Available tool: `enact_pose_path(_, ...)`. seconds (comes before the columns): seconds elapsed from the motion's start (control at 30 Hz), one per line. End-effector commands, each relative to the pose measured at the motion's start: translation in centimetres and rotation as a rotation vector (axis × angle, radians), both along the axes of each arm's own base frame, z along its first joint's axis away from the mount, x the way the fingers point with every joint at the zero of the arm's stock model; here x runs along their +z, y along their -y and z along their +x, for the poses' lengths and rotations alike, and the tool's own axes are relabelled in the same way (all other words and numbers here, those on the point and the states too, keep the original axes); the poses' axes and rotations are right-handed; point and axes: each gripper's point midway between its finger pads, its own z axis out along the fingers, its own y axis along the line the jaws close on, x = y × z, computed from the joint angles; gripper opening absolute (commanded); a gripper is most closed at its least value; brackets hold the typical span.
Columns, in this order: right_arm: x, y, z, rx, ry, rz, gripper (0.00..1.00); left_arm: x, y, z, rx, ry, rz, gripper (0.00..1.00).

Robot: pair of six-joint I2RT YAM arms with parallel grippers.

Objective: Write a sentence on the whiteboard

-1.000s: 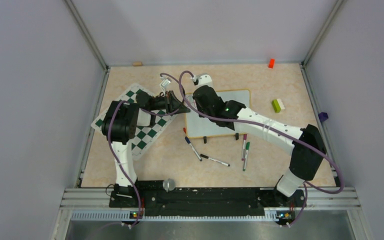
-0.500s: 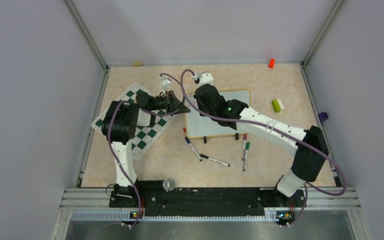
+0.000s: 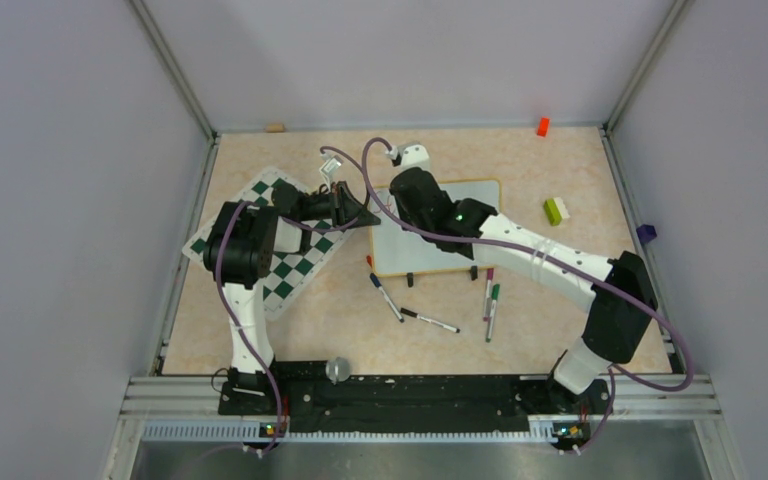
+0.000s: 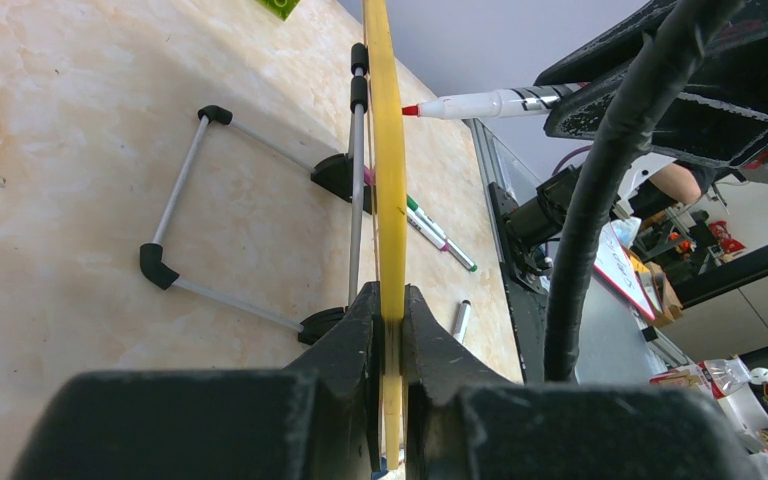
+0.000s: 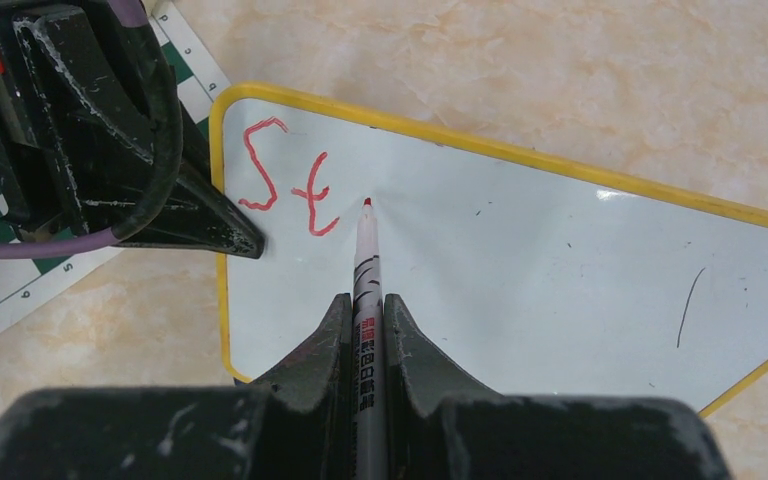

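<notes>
The whiteboard [image 3: 415,252] stands tilted at mid-table, with a yellow-looking frame and black feet. My left gripper [image 3: 368,215] is shut on its left edge [image 4: 385,150], which sits between the jaws in the left wrist view [image 4: 390,300]. My right gripper [image 5: 365,305] is shut on a red marker [image 5: 365,260]. The marker's tip [image 5: 366,203] is at the board [image 5: 520,260], just right of the red letters "St" [image 5: 285,180] near the top left corner. No other words of the sentence show. The marker also shows in the left wrist view [image 4: 470,103].
A green-and-white chessboard mat [image 3: 280,270] lies under the left arm. Loose markers [image 3: 385,296] [image 3: 430,320] [image 3: 491,300] lie in front of the board. A green-and-white block [image 3: 556,210], an orange block [image 3: 542,126] and a purple piece [image 3: 646,233] are at the right.
My right gripper with the marker has shifted slightly to the right along the board. The left arm and the board have not moved.
</notes>
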Motion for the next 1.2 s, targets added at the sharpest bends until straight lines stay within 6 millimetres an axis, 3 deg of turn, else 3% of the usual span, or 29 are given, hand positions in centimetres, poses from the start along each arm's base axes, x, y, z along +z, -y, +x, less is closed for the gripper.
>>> enact_pose_path(0.0, 0.2, 0.4, 0.6, -0.018, 0.017, -0.003, 0.0, 2.5, 0.1, -0.2, 0.003, 0.154, -0.028, 0.0)
enact_pose_path(0.33, -1.2, 0.7, 0.6, -0.026, -0.013, -0.025, 0.0, 2.5, 0.1, -0.2, 0.004, 0.154, -0.028, 0.0)
enact_pose_path(1.17, -0.3, 3.1, 1.4, -0.091, 0.01, -0.025, 0.0, 2.5, 0.1, -0.2, 0.004, 0.157, -0.028, 0.0)
